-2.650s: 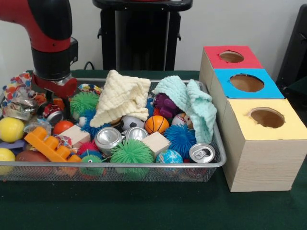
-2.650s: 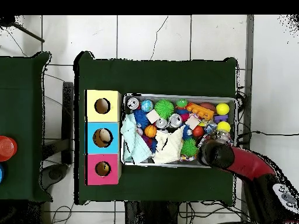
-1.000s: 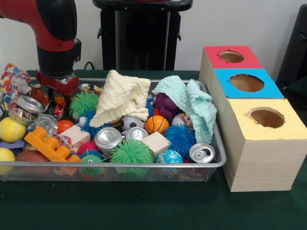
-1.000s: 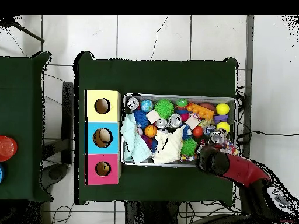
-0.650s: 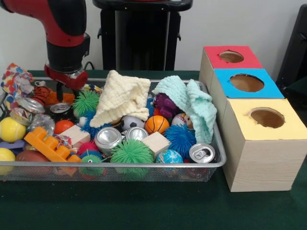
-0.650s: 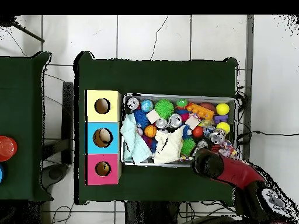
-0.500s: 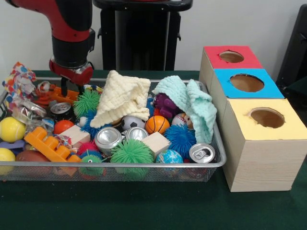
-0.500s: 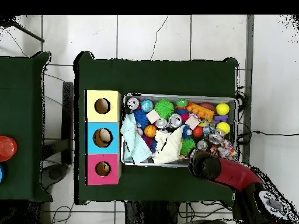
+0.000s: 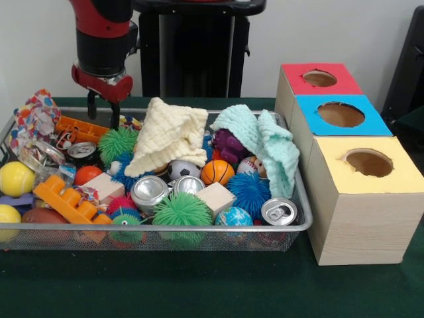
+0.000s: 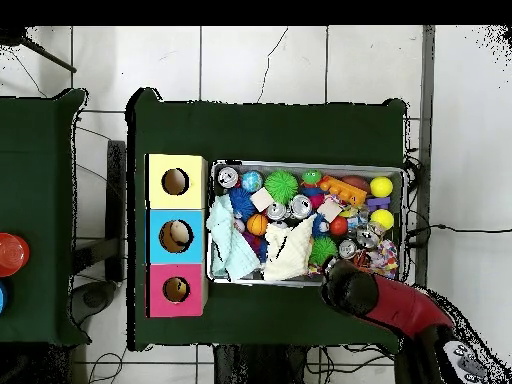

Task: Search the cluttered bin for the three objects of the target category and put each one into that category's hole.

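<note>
Above the bin's far rim, at its left end in the front view, hangs the gripper (image 9: pixel 103 112). Its two dark fingers (image 9: pixel 114 114) stand apart and nothing sits between them. Their tips hang clear of the clutter, over an orange block (image 9: pixel 78 127) and beside a green spiky ball (image 9: pixel 117 141).

Just below the fingers a can (image 9: pixel 83 151) lies with its silver top facing the camera. Two more cans (image 9: pixel 150 192) lie side by side near the bin's middle, and a fourth can (image 9: pixel 278 212) stands upright at the front right corner, against the rim.

The wire bin (image 9: pixel 199 229) is crowded. A yellow cloth (image 9: pixel 169 134) lies heaped over the middle and a mint cloth (image 9: pixel 265 142) drapes over the right end. Between them sit a purple toy (image 9: pixel 228 144), a small basketball (image 9: pixel 216 171) and a soccer ball (image 9: pixel 179 169). A wooden cube (image 9: pixel 216 197) rests near the front, beside a blue spiky ball (image 9: pixel 250 192) and a green spiky ball at the front rim. An orange brick (image 9: pixel 69 199) and two yellow balls (image 9: pixel 14 179) fill the left end.

Right of the bin stand three boxes in a row, each with a round hole on top: the red box (image 9: pixel 318 78) farthest back, the blue box (image 9: pixel 339 114) between, the yellow box (image 9: pixel 368 164) nearest. From overhead, the arm (image 10: pixel 385 300) reaches the bin's edge.
</note>
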`<state>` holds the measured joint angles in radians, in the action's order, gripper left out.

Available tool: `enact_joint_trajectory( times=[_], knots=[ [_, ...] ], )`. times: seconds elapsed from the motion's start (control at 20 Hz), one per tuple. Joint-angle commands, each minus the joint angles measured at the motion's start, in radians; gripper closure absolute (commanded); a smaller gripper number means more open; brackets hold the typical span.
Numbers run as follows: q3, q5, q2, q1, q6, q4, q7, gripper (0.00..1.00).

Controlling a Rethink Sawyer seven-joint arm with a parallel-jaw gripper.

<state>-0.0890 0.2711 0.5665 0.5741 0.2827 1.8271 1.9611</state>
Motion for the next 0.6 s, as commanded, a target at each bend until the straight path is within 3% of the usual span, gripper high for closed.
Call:
enact_joint_trajectory(
  times=[0.05, 0.6],
  knots=[
    [0.018, -0.045, -0.01, 0.012, 0.089, -0.014, 0.103, 0.0],
    [0.035, -0.037, -0.054, 0.036, 0.079, -0.081, 0.072, 0.0]
  ],
)
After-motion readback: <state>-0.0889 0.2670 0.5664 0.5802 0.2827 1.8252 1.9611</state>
